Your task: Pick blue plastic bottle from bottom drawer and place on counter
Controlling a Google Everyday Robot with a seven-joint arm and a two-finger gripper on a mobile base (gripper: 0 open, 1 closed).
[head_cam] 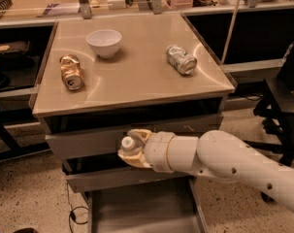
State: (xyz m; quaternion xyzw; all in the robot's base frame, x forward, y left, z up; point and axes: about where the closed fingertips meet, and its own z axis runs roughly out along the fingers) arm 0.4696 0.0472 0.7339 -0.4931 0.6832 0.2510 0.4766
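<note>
My gripper (133, 148) is shut on the blue plastic bottle (128, 144); only its white cap and a bit of its neck show between the fingers. I hold it in front of the upper drawer fronts, above the open bottom drawer (141, 212), whose flat grey floor shows below my arm. The beige counter (132, 67) lies above and behind the gripper.
On the counter stand a white bowl (104, 42), a gold can (71, 72) lying at the left and a crushed silver can (181, 59) at the right. A long wooden bench (49, 4) with clutter runs behind. A dark chair (282, 101) stands at the right.
</note>
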